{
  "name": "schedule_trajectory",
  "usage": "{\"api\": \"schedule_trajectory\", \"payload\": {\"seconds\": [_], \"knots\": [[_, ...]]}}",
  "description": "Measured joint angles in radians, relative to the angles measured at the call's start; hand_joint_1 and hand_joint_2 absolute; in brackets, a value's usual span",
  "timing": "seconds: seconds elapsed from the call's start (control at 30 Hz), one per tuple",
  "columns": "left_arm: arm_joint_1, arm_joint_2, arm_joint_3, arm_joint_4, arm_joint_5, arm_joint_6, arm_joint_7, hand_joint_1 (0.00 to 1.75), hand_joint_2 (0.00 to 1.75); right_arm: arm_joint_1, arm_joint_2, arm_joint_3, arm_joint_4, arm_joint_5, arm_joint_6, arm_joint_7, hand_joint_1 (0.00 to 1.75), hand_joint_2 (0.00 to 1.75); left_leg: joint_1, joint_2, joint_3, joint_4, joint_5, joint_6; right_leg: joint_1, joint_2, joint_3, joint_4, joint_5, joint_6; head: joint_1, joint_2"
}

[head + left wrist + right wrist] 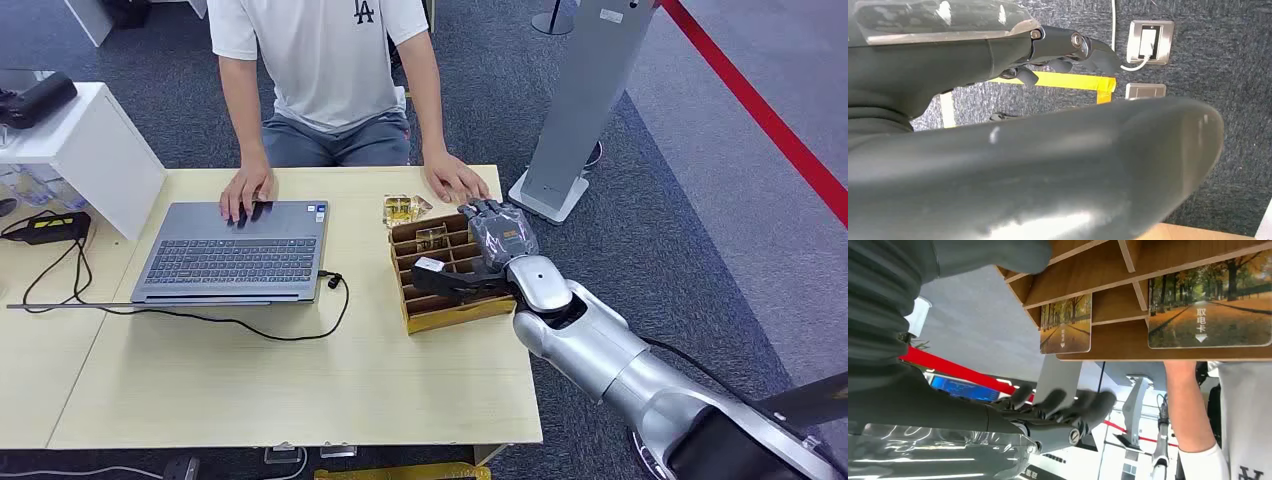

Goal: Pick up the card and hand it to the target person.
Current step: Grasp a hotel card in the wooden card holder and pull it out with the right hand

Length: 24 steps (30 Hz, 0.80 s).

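One wooden card rack [455, 300], divided into many slots, stands on the light table [300, 390], and everything else can be placed from it. Two cards show in the right wrist view, each printed with an autumn avenue: one card [1066, 324] and a second card [1210, 307], both standing in rack slots. In the head view one card [432, 236] stands in a slot at the far end of the rack, and a small clear packet [400, 208] lies just beyond that end.

One laptop [235, 252] sits well to the left of the rack, with a black cable [250, 325] looping between them. One person [320, 70] sits on the far side, one hand on the laptop and the other hand [455, 180] flat on the table just beyond the rack.

The right hand [495, 235] hovers at the rack's right side, its fingers [1058, 405] extended and slightly apart, its thumb [450, 281] reaching across the slots; it holds nothing. The left hand [1058, 55] hangs over dark carpet, away from the rack, its fingers loosely bent and empty.
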Motion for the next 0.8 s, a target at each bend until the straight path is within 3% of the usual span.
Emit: {"api": "schedule_trajectory", "payload": {"seconds": [0.2, 0.33, 0.8], "knots": [[0.0, 0.0, 0.0, 0.0, 0.0, 0.0, 0.0, 0.0, 0.0, -0.016, 0.009, 0.016, 0.052, -0.015, -0.025, 0.007, 0.45, 1.75, 0.0, 0.0, 0.0, 0.0, 0.0, 0.0, 0.0, 0.0, 0.0, 0.0, 0.0, 0.0, -0.001, 0.0], [0.001, 0.0, 0.0, 0.0, 0.0, 0.0, 0.0, 0.0, 0.0, -0.025, 0.011, 0.02, 0.075, -0.02, -0.034, 0.013, 0.63, 1.75, 0.0, 0.0, 0.0, 0.0, 0.0, 0.0, 0.0, 0.0, 0.0, 0.0, 0.0, -0.001, -0.001, 0.0], [0.006, 0.0, 0.0, 0.0, 0.0, 0.0, 0.0, 0.0, 0.0, -0.044, 0.01, 0.019, 0.117, -0.03, -0.052, 0.036, 0.79, 1.75, 0.0, 0.0, 0.0, 0.0, 0.0, 0.0, 0.0, 0.0, 0.0, 0.0, 0.001, -0.001, -0.001, 0.0]]}}
